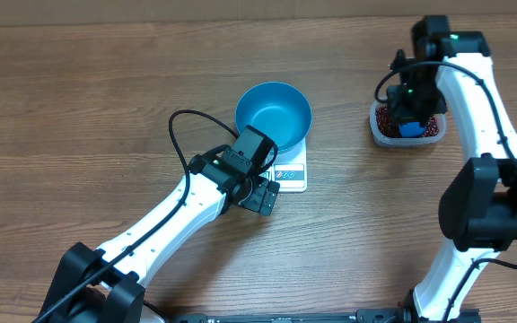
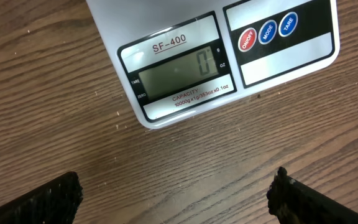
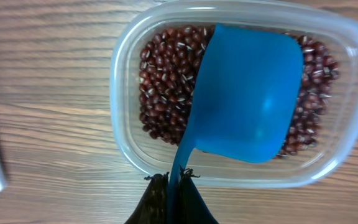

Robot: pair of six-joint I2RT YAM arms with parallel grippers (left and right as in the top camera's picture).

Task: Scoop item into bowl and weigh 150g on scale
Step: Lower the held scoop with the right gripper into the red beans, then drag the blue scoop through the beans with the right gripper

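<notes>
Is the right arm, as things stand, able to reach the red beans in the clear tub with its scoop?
Probably yes. The right gripper is shut on the blue scoop, whose cup hangs over the open clear tub, right above the red beans. No lid or other object is between them.

A robotics lab bench, as I watch it remotely: white-shelled left arm and right arm over a wood-grain table carrying test props: SF-400 kitchen scale, blue bowl, scoop, tub of red beans.
</notes>
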